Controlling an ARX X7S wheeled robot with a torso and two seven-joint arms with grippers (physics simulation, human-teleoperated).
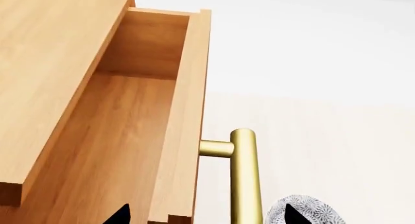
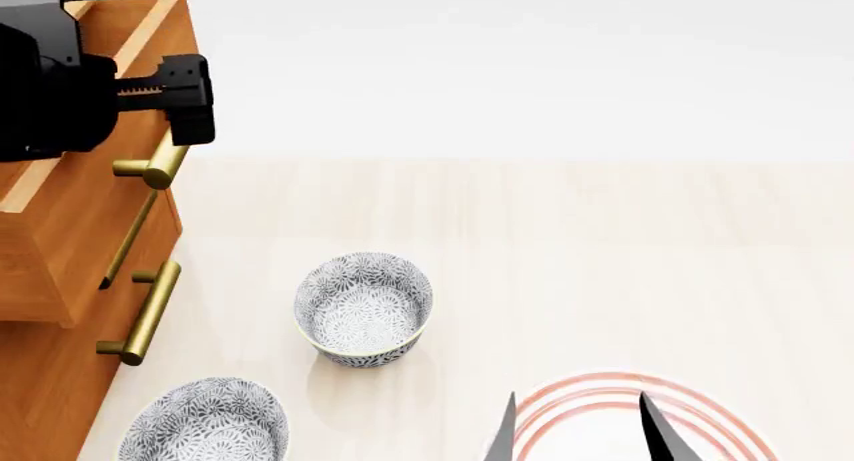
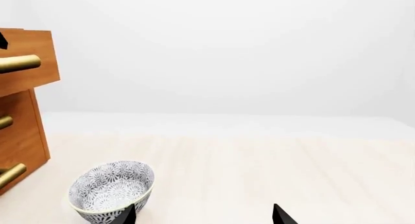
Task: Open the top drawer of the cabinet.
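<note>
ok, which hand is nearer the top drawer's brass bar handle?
Left. The left hand sits right at the brass bar handle; the right hand hangs far off, over the red-ringed plate.

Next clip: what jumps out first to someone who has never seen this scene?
The tall orange-brown cabinet at the head view's left edge, with its top drawer pulled out past the lower fronts and the black left tool right at that drawer's brass handle. Next, two patterned bowls, one near the table's middle and one closer to the cabinet, and a red-ringed plate under the right tool.
</note>
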